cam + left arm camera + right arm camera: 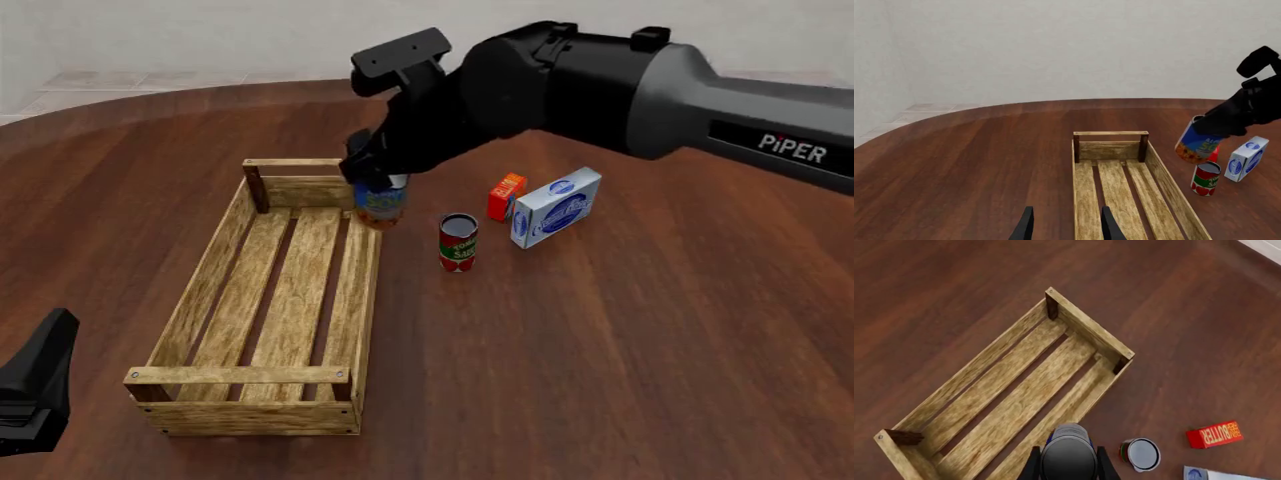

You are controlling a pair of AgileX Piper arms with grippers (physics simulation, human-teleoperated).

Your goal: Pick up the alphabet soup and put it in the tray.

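The alphabet soup [380,203], a small can with a blue label and orange lower band, hangs tilted in my right gripper [376,180], which is shut on its top. It is held in the air over the right side wall of the tray [214,283], near the far end. It shows in the left wrist view [1197,143] and from above in the right wrist view [1067,452] between the fingers. The tray, a long light-wood slatted crate, holds nothing. My left gripper [1066,226] is open and empty, low near the tray's near end.
A red-and-green labelled can [458,242] stands upright just right of the tray. A small red-orange butter box [506,196] and a white-and-blue carton [557,206] sit further right. The table is dark wood with a curved far edge.
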